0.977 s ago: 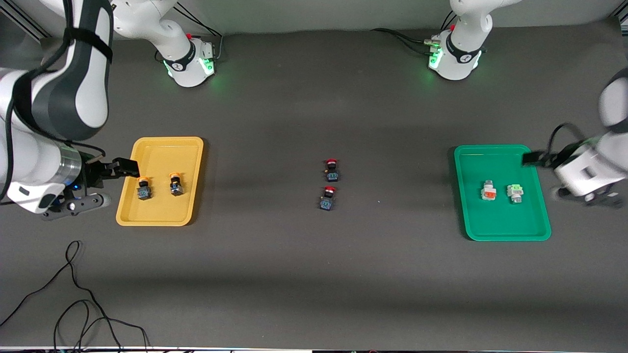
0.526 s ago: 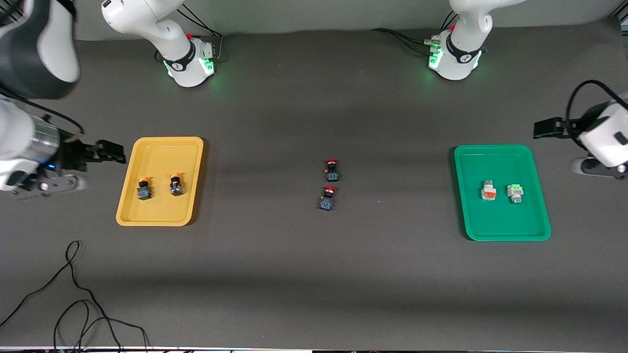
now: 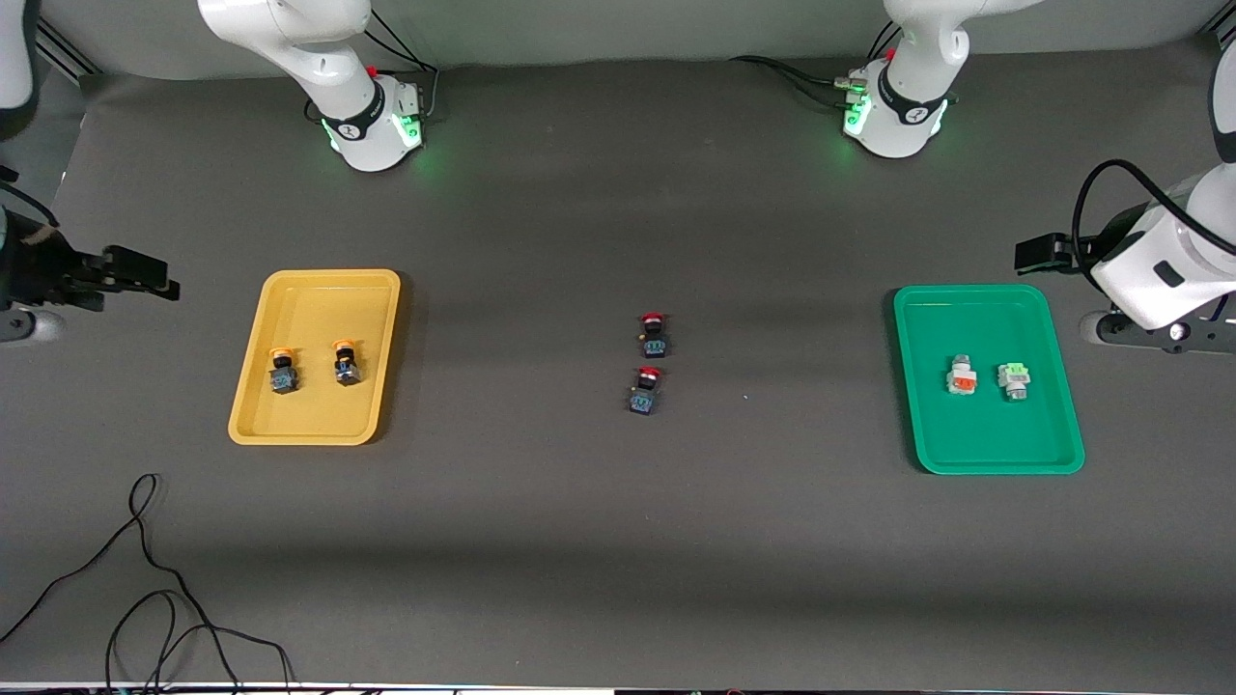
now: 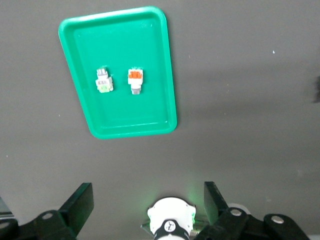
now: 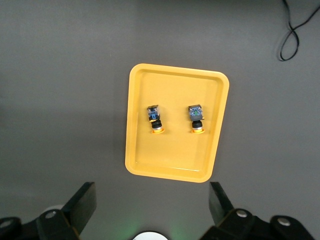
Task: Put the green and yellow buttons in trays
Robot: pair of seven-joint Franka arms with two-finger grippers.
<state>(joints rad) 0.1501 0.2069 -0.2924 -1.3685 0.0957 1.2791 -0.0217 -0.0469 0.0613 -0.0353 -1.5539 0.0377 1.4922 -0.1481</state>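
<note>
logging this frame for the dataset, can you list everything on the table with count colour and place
yellow tray: 1, yellow, toward the right arm's end of the table
yellow buttons: 2, yellow-orange caps on black-blue bodies, side by side in the yellow tray
green tray: 1, green, toward the left arm's end
green button: 1, white block with green face, in the green tray
orange-faced block: 1, white with orange face, in the green tray beside the green button
red buttons: 2, red caps, mid-table, one nearer the front camera
cable: 1, black, on the table, nearer the front camera than the yellow tray
left pincer: open, empty, beside the green tray
right pincer: open, empty, beside the yellow tray
</note>
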